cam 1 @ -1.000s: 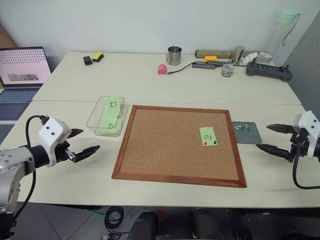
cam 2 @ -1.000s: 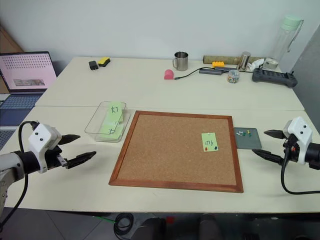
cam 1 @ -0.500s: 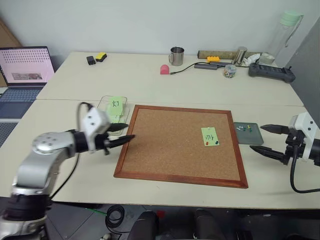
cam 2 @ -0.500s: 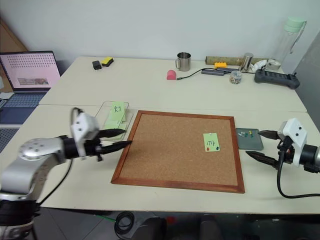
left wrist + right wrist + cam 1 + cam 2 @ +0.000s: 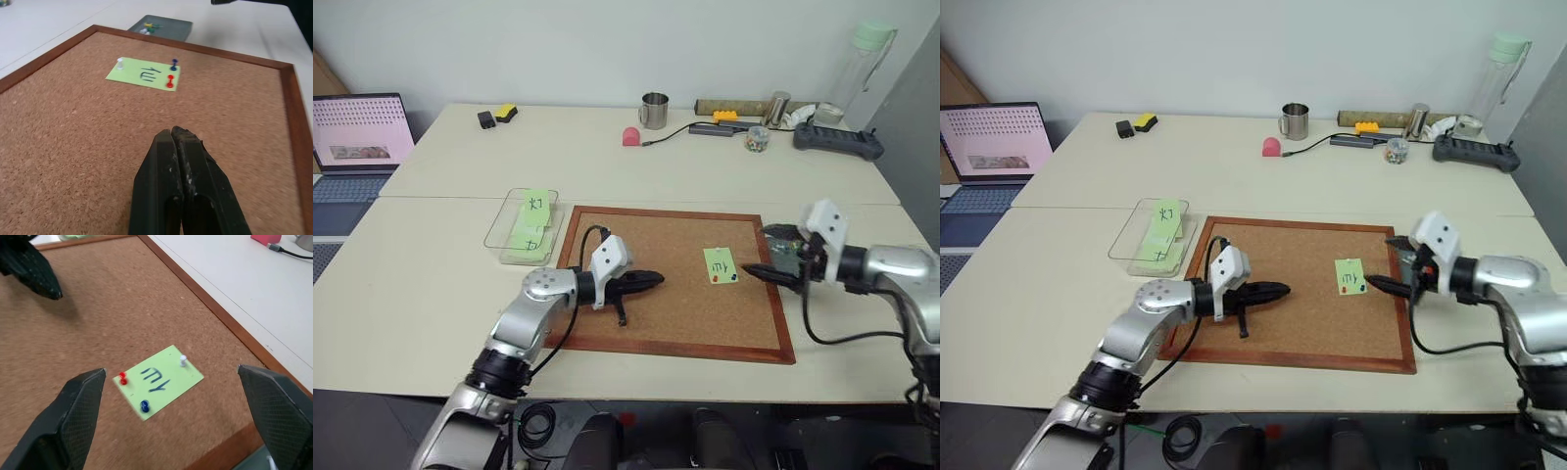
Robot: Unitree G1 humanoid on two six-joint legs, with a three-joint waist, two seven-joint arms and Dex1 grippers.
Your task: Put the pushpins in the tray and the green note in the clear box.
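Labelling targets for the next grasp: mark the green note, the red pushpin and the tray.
green note (image 5: 159, 380): right wrist view, paper's middle.
red pushpin (image 5: 122, 377): right wrist view, its head.
tray (image 5: 171, 30): left wrist view, bare floor.

Looked down from head height over the whole cork board (image 5: 675, 279) through both eyes, and low and close along each wrist, both wrist views sharing the green note (image 5: 144, 75)

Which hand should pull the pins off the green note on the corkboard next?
Right, probably. The right hand is open and sits just beside the green note, its wrist view framing the red, blue and white pushpins. The left hand is shut and farther back over the corkboard.
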